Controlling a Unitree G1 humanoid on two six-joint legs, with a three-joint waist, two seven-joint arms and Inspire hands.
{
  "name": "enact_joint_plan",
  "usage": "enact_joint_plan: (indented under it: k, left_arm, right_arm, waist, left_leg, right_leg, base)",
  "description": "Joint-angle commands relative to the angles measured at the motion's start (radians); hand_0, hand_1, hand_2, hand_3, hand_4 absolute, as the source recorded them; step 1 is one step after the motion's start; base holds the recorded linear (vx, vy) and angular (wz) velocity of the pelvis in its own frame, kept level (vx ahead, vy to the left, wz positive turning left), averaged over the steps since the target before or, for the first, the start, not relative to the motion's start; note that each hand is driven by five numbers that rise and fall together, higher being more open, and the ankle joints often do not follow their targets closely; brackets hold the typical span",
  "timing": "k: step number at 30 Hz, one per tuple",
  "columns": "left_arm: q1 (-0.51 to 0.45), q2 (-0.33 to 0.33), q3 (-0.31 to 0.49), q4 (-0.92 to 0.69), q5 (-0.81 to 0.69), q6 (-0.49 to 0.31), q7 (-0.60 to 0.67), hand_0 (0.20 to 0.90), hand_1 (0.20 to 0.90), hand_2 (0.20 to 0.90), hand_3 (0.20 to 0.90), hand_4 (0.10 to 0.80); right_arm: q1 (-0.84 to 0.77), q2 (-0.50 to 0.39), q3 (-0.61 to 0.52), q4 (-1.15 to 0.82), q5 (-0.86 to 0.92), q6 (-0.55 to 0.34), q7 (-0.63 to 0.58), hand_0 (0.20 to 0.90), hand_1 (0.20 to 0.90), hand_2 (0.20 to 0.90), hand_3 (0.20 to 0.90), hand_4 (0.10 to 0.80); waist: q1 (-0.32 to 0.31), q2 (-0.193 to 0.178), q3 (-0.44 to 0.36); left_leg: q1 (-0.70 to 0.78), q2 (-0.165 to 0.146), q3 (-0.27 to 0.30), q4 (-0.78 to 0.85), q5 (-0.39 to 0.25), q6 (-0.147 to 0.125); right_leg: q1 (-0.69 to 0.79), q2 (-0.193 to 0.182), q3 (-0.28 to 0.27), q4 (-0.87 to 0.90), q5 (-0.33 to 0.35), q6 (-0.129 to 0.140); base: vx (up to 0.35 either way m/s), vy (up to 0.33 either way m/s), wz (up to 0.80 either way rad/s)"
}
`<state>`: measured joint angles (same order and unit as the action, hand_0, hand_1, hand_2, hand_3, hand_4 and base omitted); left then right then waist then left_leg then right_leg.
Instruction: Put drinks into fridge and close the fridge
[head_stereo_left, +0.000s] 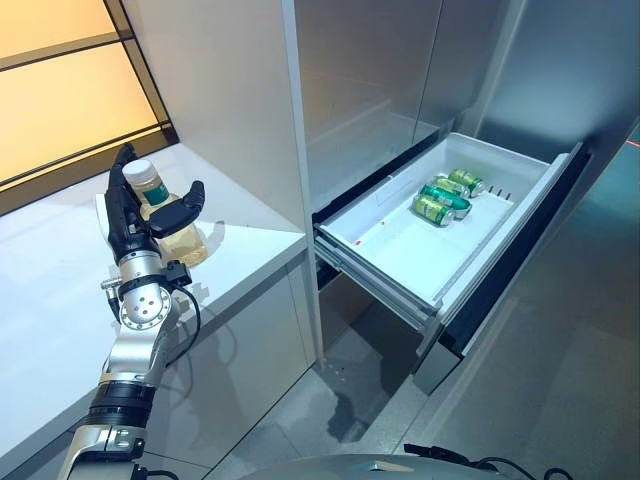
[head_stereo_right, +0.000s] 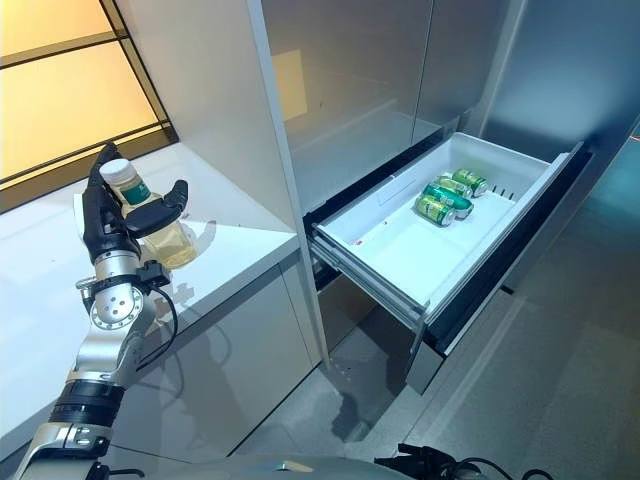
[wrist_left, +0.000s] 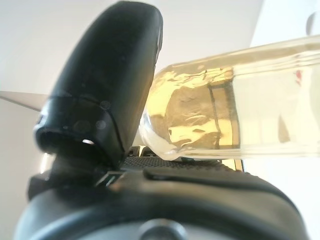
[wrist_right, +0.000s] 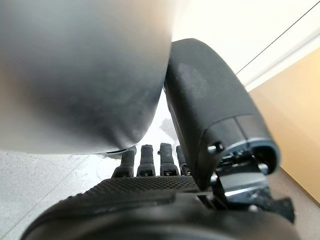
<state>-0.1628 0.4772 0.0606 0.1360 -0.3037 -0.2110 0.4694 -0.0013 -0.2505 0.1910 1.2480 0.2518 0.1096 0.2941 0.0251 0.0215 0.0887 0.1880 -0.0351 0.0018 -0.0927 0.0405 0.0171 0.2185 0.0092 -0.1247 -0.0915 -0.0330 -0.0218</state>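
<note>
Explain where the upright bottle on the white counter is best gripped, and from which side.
Grip the bottle around its wide body below the narrow capped neck, coming from the side. The left robot hand is open around it, fingers behind, thumb in front.

A clear bottle (head_stereo_left: 172, 225) of pale yellow drink, with a white cap and a green neck label, stands upright on the white counter (head_stereo_left: 60, 300), well to the left of the fridge. In the left wrist view its glossy lower body (wrist_left: 240, 105) is seen close up, the liquid showing yellow through the plastic.

The fridge drawer (head_stereo_left: 400, 250) is pulled fully out: a shallow white tray with a dark grey front panel. Four green cans (head_stereo_left: 446, 196) are laid on their sides in its far corner, side by side and touching, their silver ends turned towards the right. The rest of the tray floor is bare white.
</note>
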Motion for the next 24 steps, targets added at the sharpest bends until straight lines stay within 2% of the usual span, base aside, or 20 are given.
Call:
enact_joint_plan:
  k: [1,12,18,24]
  left_arm:
    - [-0.116,0.034,0.005,0.029,0.004,-0.031,0.005,0.9,0.9,0.9,0.9,0.8]
    - [-0.114,0.03,-0.001,0.014,-0.057,-0.012,-0.025,0.9,0.9,0.9,0.9,0.8]
    - [-0.108,-0.007,-0.005,0.012,-0.185,-0.009,-0.06,0.9,0.9,0.9,0.9,0.8]
    - [-0.099,-0.041,-0.009,0.013,-0.208,-0.021,-0.06,0.9,0.9,0.9,0.9,0.8]
  right_arm:
    - [0.024,0.008,0.023,0.016,-0.019,0.011,0.024,0.9,0.9,0.9,0.9,0.8]
    - [0.023,0.008,0.024,0.015,-0.012,0.014,0.024,0.9,0.9,0.9,0.9,0.8]
    - [0.022,0.008,0.025,0.015,-0.005,0.016,0.022,0.9,0.9,0.9,0.9,0.8]
    - [0.019,0.006,0.021,0.013,-0.003,0.021,0.021,0.9,0.9,0.9,0.9,0.8]
  waist:
    - [-0.018,0.012,-0.014]
    - [-0.02,0.015,-0.011]
    - [-0.02,0.015,-0.009]
    - [-0.022,0.015,-0.006]
  left_leg:
    - [-0.004,0.012,0.051,0.005,-0.095,-0.018]
    - [-0.002,0.013,0.054,0.005,-0.096,-0.018]
    - [0.001,0.012,0.052,0.005,-0.096,-0.017]
    - [0.003,0.013,0.053,0.005,-0.096,-0.018]
  right_leg:
    - [-0.022,-0.003,-0.018,0.009,-0.03,0.069]
    - [-0.02,-0.002,-0.015,0.008,-0.031,0.069]
    - [-0.017,-0.001,-0.014,0.007,-0.03,0.07]
    - [-0.015,-0.001,-0.012,0.006,-0.03,0.069]
  base:
    - [0.0,0.0,0.0]
    - [0.0,0.0,0.0]
    - [0.0,0.0,0.0]
    - [0.0,0.0,0.0]
